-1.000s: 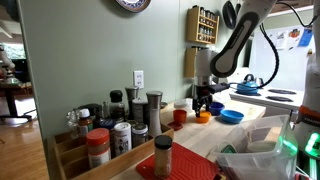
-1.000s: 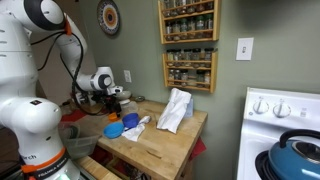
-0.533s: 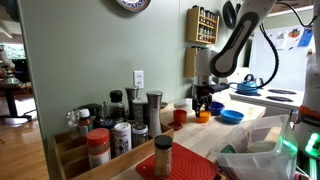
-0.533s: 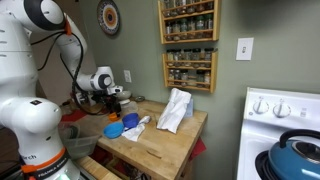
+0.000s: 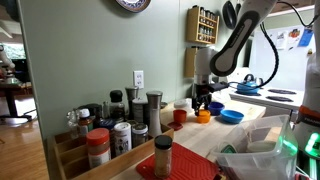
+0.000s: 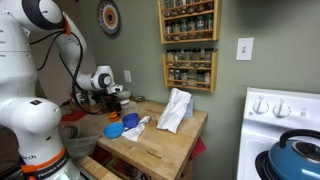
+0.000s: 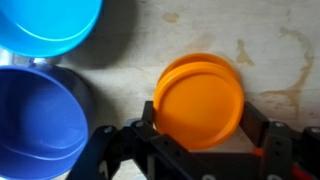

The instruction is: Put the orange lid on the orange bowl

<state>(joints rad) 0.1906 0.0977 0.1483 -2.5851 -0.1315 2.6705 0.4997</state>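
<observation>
In the wrist view the flat round orange lid [image 7: 200, 100] sits between my gripper's [image 7: 202, 118] two black fingers, which touch its left and right edges. A thin second orange rim [image 7: 185, 66] shows just past the lid's far edge; it looks like the orange bowl below, mostly hidden by the lid. In an exterior view my gripper [image 5: 203, 104] points down, low over a small orange shape [image 5: 203, 117] on the wooden counter. In the other exterior view the gripper [image 6: 113, 102] is at the counter's far left.
Two blue bowls [image 7: 45, 25] [image 7: 35, 120] lie close to the left of the lid. An orange-red cup [image 5: 180, 116] and a blue bowl [image 5: 231, 116] flank the gripper. Spice jars [image 5: 110, 135], a white cloth [image 6: 175, 110] and a stove [image 6: 285, 130] are nearby.
</observation>
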